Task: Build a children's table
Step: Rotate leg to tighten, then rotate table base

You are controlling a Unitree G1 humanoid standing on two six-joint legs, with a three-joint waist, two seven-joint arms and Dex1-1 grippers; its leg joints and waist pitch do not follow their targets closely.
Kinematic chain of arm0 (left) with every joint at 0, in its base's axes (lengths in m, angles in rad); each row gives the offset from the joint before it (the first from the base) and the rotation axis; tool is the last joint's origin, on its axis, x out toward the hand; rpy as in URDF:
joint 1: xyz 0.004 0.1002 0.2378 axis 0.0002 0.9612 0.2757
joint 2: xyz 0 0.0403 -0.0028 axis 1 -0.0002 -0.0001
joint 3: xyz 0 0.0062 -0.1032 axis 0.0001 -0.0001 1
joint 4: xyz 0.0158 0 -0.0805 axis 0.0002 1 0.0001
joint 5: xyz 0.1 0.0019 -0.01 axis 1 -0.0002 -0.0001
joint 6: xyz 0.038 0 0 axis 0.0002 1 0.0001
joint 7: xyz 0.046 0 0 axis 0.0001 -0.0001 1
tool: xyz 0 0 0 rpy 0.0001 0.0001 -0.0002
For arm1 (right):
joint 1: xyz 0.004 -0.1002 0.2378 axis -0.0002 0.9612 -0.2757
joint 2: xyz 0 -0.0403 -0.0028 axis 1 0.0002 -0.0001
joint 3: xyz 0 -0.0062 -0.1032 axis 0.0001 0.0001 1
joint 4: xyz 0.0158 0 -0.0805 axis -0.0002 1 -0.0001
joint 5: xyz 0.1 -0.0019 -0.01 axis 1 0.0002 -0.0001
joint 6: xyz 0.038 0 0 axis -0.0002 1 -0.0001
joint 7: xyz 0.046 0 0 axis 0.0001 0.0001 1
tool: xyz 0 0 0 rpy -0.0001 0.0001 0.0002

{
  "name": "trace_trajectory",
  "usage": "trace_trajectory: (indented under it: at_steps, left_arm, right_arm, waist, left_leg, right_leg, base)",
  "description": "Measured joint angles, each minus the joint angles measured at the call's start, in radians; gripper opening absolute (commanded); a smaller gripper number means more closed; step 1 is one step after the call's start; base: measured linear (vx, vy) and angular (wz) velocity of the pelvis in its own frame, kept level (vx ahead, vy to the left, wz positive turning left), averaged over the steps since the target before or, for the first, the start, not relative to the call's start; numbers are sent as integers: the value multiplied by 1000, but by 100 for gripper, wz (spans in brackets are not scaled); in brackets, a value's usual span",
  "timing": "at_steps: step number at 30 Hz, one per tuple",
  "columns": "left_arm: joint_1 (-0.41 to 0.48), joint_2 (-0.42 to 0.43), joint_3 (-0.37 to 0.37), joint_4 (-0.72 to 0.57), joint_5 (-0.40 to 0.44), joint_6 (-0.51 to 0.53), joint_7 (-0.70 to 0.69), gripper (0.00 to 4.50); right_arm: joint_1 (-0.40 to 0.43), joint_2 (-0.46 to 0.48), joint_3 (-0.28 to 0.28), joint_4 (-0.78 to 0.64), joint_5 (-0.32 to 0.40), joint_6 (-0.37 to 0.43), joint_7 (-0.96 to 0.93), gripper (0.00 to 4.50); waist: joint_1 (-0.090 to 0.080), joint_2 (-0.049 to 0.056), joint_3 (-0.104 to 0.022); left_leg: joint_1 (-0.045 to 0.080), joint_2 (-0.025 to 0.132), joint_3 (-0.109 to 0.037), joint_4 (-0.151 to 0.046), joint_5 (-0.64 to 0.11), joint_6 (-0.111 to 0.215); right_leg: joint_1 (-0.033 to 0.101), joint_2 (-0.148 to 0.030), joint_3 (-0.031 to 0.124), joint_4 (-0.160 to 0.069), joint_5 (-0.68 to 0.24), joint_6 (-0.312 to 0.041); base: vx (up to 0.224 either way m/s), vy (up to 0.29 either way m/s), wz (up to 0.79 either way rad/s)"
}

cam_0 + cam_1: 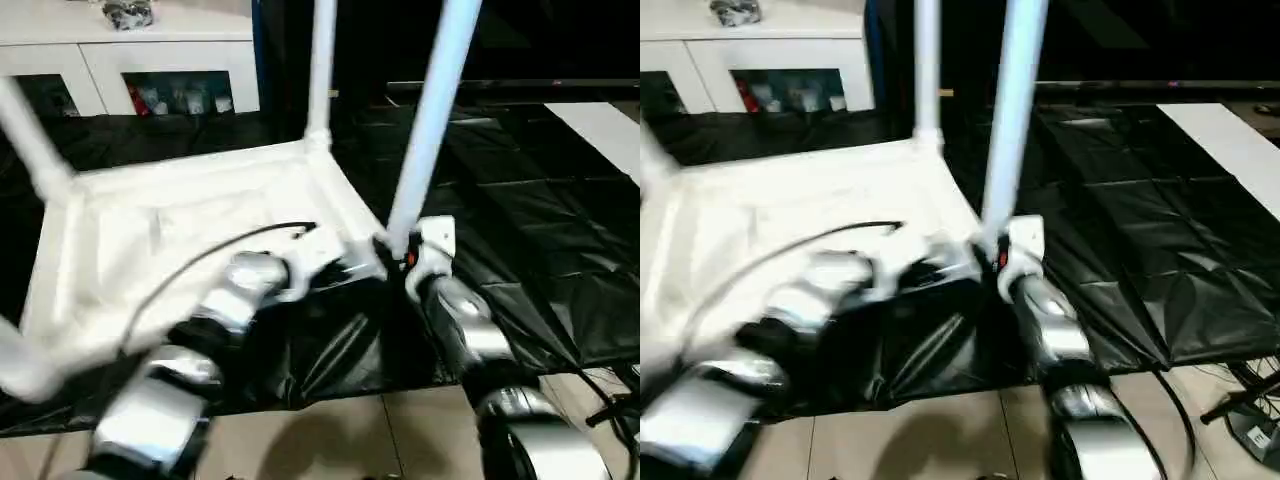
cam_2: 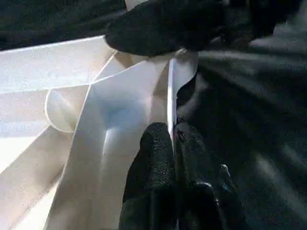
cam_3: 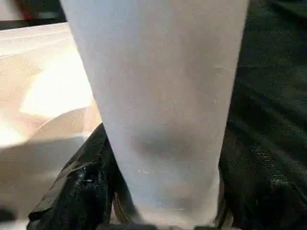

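Four legs rise from the children's table [image 1: 190, 240], inverted on the black-draped table [image 1: 540, 230] near its front edge. The left gripper [image 2: 172, 143] pinches the tabletop's rim; the right gripper [image 1: 400, 250] clamps the near-right leg [image 1: 430, 110]. Open black cloth lies rightward.
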Motion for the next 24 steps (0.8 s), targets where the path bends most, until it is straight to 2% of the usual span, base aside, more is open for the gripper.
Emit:
trace_trajectory:
  at_steps: [1, 2, 4, 7, 12, 17, 22, 23, 24]
  left_arm:
    - [0, -3, -3, 1, 3, -5, 10, 0]
    - [0, -2, -3, 2, 5, -12, 12, 0]
    - [0, 1, -4, 3, 5, -23, 12, 0]
    - [0, 29, -6, 4, 5, -54, 7, 0]
    - [-1, 60, -8, 10, 17, -97, -6, 0]
    - [-3, 88, -16, 26, 16, -150, -34, 0]
    - [-1, 104, -4, 37, 3, -178, -55, 0]
    - [0, 107, 3, 37, -5, -173, -66, 28]
    - [2, 107, 12, 32, -13, -159, -81, 28]
  right_arm:
    - [-1, 1, 0, 5, -3, -12, -10, 263]
    - [-1, 2, 0, 6, -9, -21, -13, 298]
    - [3, 3, 0, 5, -14, -40, -9, 333]
    - [29, 5, 5, -17, -12, -80, 57, 355]
    - [91, -26, 45, -104, -14, -119, 176, 392]
    - [229, -90, 77, -248, 5, -96, 258, 445]
    - [380, -130, 121, -456, 39, -25, 404, 445]
    - [394, -129, 136, -484, 47, -11, 425, 448]
    - [403, -129, 149, -506, 56, 7, 441, 448]
  waist:
    - [1, 2, 0]
    - [1, 3, 0]
    - [4, 4, 1]
    - [2, 5, 1]
    - [1, 4, 1]
    - [5, 3, 2]
    - [3, 4, 3]
    - [0, 5, 3]
    - [0, 6, 3]
  left_leg:
    - [0, 0, 0, -1, 0, 0]
    - [0, 0, 0, -1, 0, 0]
    - [-1, 0, 0, -4, 0, 0]
    - [-8, 2, -1, -7, 0, 0]
    - [-8, 3, 0, -8, 0, 0]
    - [-9, 3, 0, -9, 0, 0]
    - [-9, 3, 0, -9, 0, 0]
    - [-9, 3, 0, -9, 0, 0]
    - [-9, 3, 0, -9, 0, 0]
  right_leg:
    - [0, 0, 0, 1, 0, 0]
    - [0, 0, 0, 1, 0, 0]
    - [-1, 0, 0, 2, 5, 2]
    - [-3, 1, -2, 2, 5, 3]
    - [-4, 2, -2, 3, 5, 2]
    - [-5, 2, -2, 2, 5, 3]
    - [-5, 2, -2, 2, 3, 6]
    - [-6, 2, -2, 2, 2, 7]
    - [-6, 2, -2, 2, 3, 7]
  base:
    - [0, 0, 0]
    - [0, 0, 0]
    - [0, 0, 0]
    - [0, 0, 0]
    - [0, 0, 0]
    - [0, 0, 0]
    - [0, 0, 0]
    - [0, 0, 0]
    - [0, 0, 0]
